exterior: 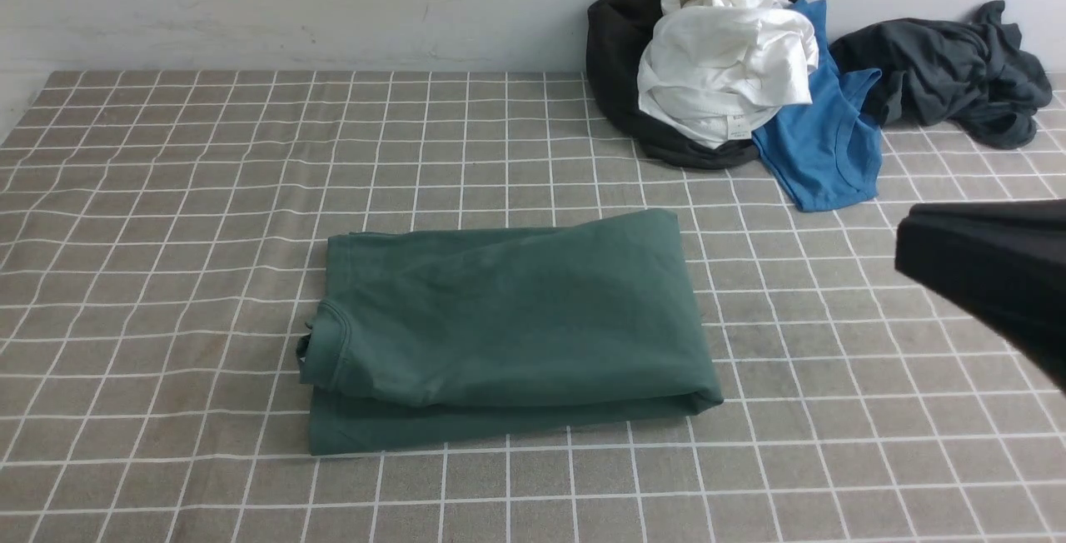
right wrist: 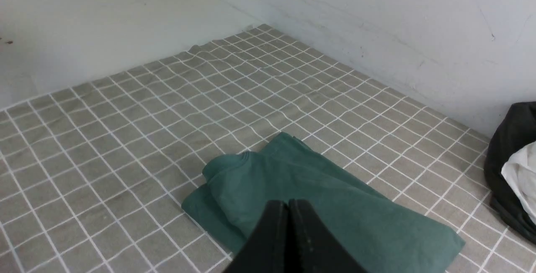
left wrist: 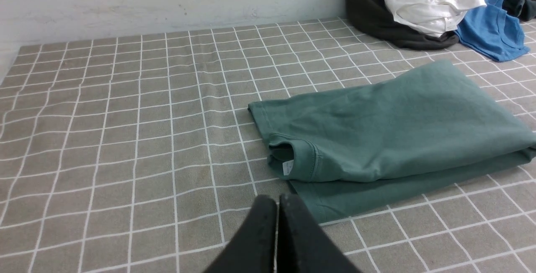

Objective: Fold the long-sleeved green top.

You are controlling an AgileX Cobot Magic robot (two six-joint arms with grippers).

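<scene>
The green long-sleeved top (exterior: 508, 326) lies folded into a rectangle in the middle of the checked cloth, its ribbed neck at the left end. It also shows in the left wrist view (left wrist: 385, 135), white neck label visible, and in the right wrist view (right wrist: 318, 197). My left gripper (left wrist: 277, 201) is shut and empty, raised clear of the top near its front left corner; it is out of the front view. My right gripper (right wrist: 288, 204) is shut and empty, raised above and to the right of the top. In the front view only the right arm's dark body (exterior: 991, 268) shows at the right edge.
A pile at the back right holds a black garment (exterior: 616, 52), a white garment (exterior: 724, 60), a bright blue shirt (exterior: 824, 143) and a dark charcoal-grey garment (exterior: 949, 68). A white wall (exterior: 333, 2) runs along the table's far edge.
</scene>
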